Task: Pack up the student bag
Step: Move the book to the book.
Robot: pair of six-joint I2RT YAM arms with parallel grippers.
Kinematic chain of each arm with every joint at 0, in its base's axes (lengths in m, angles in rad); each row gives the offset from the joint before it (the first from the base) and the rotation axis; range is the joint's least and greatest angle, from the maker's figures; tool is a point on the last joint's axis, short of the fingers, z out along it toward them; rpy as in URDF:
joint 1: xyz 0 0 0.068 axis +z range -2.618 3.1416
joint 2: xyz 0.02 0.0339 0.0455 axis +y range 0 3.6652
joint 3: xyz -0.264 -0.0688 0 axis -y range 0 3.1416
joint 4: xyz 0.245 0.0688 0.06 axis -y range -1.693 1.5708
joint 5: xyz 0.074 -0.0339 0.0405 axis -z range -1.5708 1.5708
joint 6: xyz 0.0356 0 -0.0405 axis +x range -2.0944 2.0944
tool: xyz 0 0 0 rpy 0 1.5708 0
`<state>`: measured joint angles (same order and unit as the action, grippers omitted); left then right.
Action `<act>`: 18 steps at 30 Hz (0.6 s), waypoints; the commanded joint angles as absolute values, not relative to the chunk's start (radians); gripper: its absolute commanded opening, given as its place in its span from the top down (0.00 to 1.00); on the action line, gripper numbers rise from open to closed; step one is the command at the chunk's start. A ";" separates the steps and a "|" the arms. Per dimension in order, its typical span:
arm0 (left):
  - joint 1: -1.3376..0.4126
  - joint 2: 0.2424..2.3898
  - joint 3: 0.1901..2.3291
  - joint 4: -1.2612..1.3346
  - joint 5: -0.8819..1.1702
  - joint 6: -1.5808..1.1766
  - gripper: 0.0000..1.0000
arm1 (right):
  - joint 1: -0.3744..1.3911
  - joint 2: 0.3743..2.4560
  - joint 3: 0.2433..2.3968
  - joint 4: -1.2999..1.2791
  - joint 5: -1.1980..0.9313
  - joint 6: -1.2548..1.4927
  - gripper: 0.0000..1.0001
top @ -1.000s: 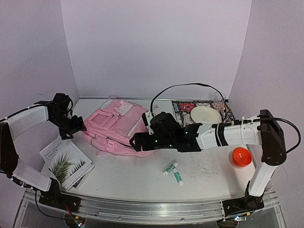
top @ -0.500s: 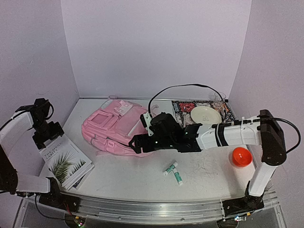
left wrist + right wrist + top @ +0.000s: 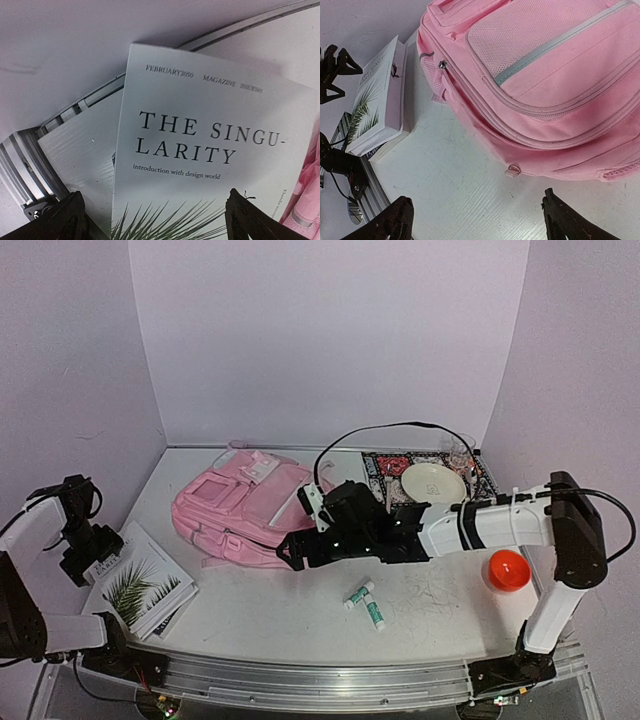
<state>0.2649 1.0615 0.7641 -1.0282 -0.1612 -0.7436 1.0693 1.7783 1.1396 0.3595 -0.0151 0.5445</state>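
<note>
The student bag [image 3: 245, 508] is a large pink backpack lying flat at the table's back left. In the right wrist view its zipped front [image 3: 555, 75] fills the top, and a small zip pull [image 3: 512, 171] lies at its near edge. My right gripper [image 3: 292, 552] stands open over bare table just in front of that pull, nothing between its fingers [image 3: 397, 220]. My left gripper [image 3: 82, 552] is open just above the magazine [image 3: 200, 150], titled "THE SINGULARITY", its fingers [image 3: 245, 215] apart and empty. A sliver of the bag [image 3: 307, 195] shows at the right edge.
The magazine [image 3: 140, 585] rests on another thin book at the front left corner. Two small green-and-white tubes [image 3: 365, 602] lie in front of the right arm. An orange bowl [image 3: 507, 570] sits at the right. A plate [image 3: 433, 482] on a patterned mat [image 3: 383, 466] and a glass [image 3: 458, 450] stand at the back right.
My left arm swung away from the bag's left side, down and left to the magazine, and its jaws widened. The right gripper sank slightly toward the table.
</note>
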 commanded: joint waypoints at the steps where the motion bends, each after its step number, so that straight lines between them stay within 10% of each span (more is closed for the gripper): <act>1: 0.273 1.044 0.723 -1.014 -0.153 -0.853 0.01 | 1.058 1.705 1.115 0.363 -0.014 0.524 0.09; 18: 0.264 0.998 0.657 -0.829 0.237 -0.859 0.12 | 1.049 1.688 1.098 0.377 -0.018 0.528 0.09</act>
<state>0.2675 1.0208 0.6644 -0.9147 0.0830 -0.8491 1.0542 1.7222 1.0988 0.3672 -0.0147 0.5423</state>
